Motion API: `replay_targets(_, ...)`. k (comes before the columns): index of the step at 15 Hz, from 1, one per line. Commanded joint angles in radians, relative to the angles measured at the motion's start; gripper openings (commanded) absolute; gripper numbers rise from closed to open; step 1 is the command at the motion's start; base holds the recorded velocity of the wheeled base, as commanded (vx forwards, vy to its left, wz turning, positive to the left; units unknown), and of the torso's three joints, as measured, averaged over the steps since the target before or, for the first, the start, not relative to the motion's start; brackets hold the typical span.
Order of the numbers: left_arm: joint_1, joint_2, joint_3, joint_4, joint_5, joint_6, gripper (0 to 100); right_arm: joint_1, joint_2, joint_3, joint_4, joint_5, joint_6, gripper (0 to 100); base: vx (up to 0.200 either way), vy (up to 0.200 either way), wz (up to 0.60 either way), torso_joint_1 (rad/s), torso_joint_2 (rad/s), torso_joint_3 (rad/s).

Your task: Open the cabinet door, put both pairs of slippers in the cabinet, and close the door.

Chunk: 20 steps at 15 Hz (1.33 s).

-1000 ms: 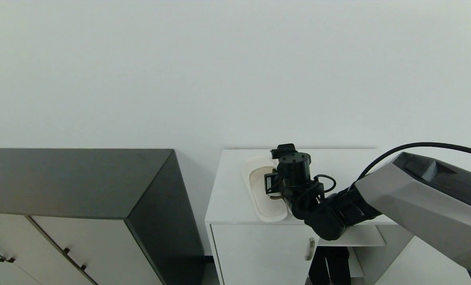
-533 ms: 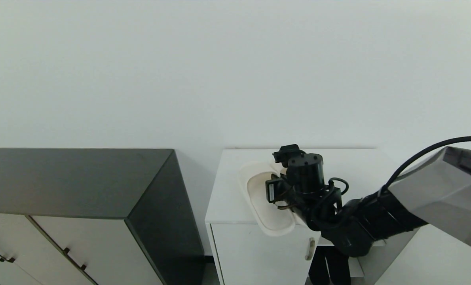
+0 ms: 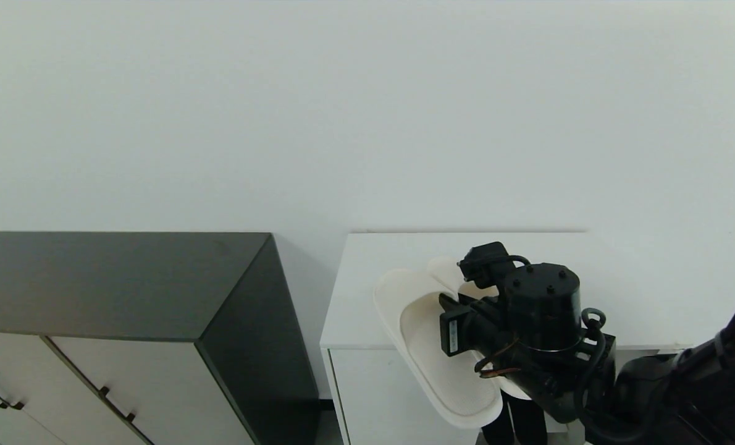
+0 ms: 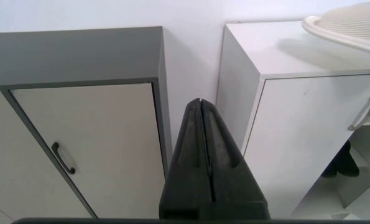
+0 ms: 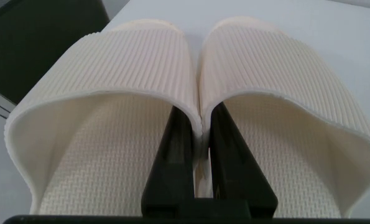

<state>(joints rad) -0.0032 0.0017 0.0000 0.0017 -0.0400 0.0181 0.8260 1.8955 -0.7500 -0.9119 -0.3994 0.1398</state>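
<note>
Now right fingers (image 5: 175,146) pinch pair of cream ribbed slippers (image 5: 132,68) by inner edges, above front edge of white cabinet (image 3: 361,296); left fingers (image 4: 191,143) pressed together, empty.

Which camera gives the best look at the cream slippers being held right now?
The right wrist view: both slippers lie side by side, the right tool pinching their inner walls together. The head view shows one slipper mostly, the arm hiding much of the other. The left wrist view catches a sole's edge.
</note>
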Motion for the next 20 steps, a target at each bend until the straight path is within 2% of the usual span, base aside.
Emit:
replay_targets(1,0.0,0.0,0.0,0.0,0.0,0.0,0,0.004,-0.01,0.006,-0.001,-0.003,0.0,0,0.0,0.0,0.0,0.0,0.0,0.0)
replay_targets(4,0.0,0.0,0.0,0.0,-0.001,0.0,0,0.004,-0.001,0.006,-0.001,-0.006,0.0,0,0.0,0.0,0.0,0.0,0.0,0.0)
replay_targets(20,0.0,0.0,0.0,0.0,-0.003,0.0,0,0.004,0.011,0.001,-0.001,-0.01,0.003,0,-0.2,0.0,0.0,0.001,0.0,0.004)
